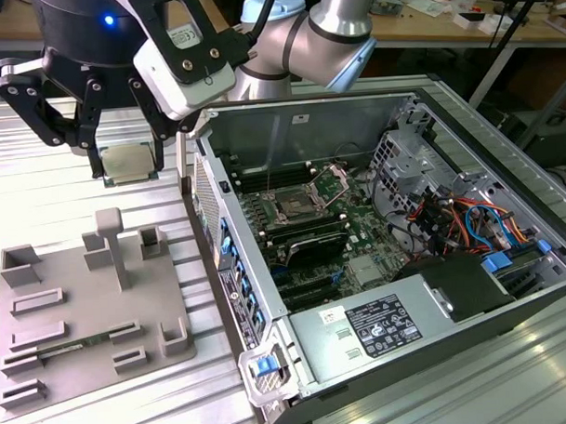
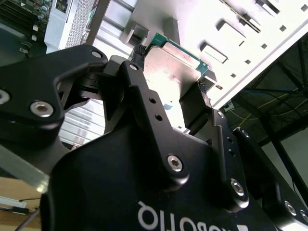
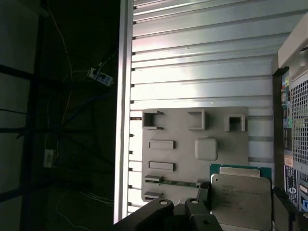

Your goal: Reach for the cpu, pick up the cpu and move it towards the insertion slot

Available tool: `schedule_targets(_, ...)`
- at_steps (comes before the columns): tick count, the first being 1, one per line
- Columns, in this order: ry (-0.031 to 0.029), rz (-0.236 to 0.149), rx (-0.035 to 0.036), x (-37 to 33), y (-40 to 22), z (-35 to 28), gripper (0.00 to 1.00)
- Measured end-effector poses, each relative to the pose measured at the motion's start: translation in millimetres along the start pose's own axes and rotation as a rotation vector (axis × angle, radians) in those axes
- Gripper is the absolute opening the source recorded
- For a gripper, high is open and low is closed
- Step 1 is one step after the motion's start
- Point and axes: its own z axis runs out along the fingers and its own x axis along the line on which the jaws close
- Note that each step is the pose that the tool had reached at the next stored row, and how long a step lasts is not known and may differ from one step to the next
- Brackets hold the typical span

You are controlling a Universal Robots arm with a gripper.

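One cpu [image 3: 240, 199] clamped in pincer [image 1: 130, 161], 1 insertion slot [image 1: 292, 210] well apart inside pc case [image 1: 289, 128].

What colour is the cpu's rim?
The cpu rim is green, around a silvery-grey top; clearest in the second wrist view.

One cpu [image 1: 128, 163], one insertion slot [image 1: 292, 209]

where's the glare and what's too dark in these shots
Exterior view: the ribbed table is blown out white beside the grey fixture plate. Second wrist view: the cpu top has a soft sheen, between dark fingers. First wrist view: bright bands cross the table's slats; beyond its edge is near black.
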Motion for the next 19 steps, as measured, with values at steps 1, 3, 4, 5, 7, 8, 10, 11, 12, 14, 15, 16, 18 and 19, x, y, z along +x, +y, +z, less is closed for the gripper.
schedule_targets(1,0.0,0.0,0.0,-0.2,0.0,0.0,0.55)
schedule_targets(3,0.0,0.0,0.0,-0.6,0.0,0.0,0.55)
schedule_targets(4,0.0001,0.0,0.0,-1.0,0.0,0.0,0.55)
schedule_targets(5,0.0,0.0,0.0,-1.2,0.0,0.0,0.55)
schedule_targets(7,0.0,0.0,0.0,-1.5,0.0,0.0,0.55)
schedule_targets(8,0.0,0.0,0.0,-1.7,0.0,0.0,0.55)
schedule_targets(10,0.0,0.0,0.0,-2.0,0.0,0.0,0.55)
schedule_targets(11,0.0001,0.0,0.0001,-2.2,0.0,-0.1,0.55)
schedule_targets(12,0.0,0.0,-0.0001,-2.3,0.0,0.0,0.55)
schedule_targets(14,0.0001,0.0,0.0,-5.0,-0.1,-0.1,0.55)
schedule_targets(15,0.0,0.0,-0.0001,-5.2,-0.1,-0.1,0.55)
schedule_targets(16,0.0,0.0,0.0,-5.3,-0.1,-0.1,0.55)
schedule_targets(18,0.0,0.0,0.0,-5.7,-0.1,-0.1,0.55)
schedule_targets(19,0.0,0.0,0.0,-5.8,-0.1,-0.1,0.55)
